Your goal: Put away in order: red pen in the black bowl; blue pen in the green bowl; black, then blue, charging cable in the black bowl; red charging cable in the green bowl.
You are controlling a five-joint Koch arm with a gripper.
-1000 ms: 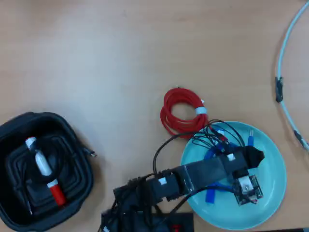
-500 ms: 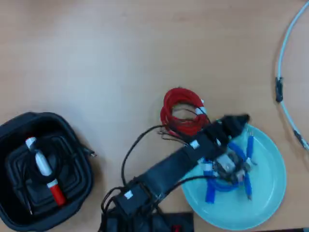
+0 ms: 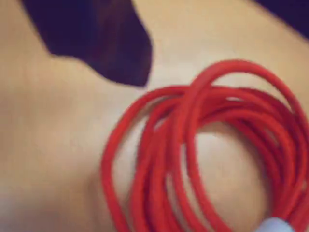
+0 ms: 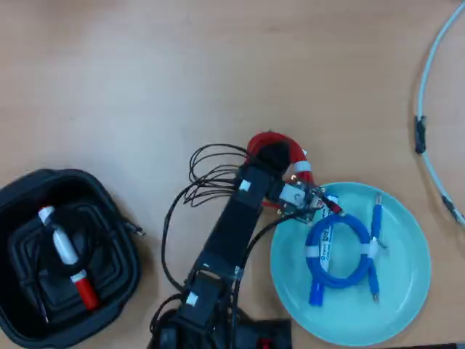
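The red charging cable (image 4: 256, 145) lies coiled on the wood just upper left of the green bowl (image 4: 407, 291). My gripper (image 4: 273, 155) hovers right over that coil. The wrist view is filled by the red charging cable (image 3: 193, 154), with one dark finger (image 3: 106, 43) at the upper left and another in the top right corner, apart, nothing between them. A blue cable coil (image 4: 354, 270) rests in the green bowl on top of the blue pen (image 4: 325, 238). The black bowl (image 4: 120, 218) at the left holds the red pen (image 4: 69, 254) on a dark cable.
The arm's loose black wires (image 4: 200, 174) loop over the table left of the gripper. A pale thin cable (image 4: 423, 94) curves down the right edge. The arm's base (image 4: 211, 331) sits at the bottom edge between the two bowls.
The arm swung from above the green bowl up and left to the red coil. The blue coil, earlier under the gripper, now lies free in the green bowl.
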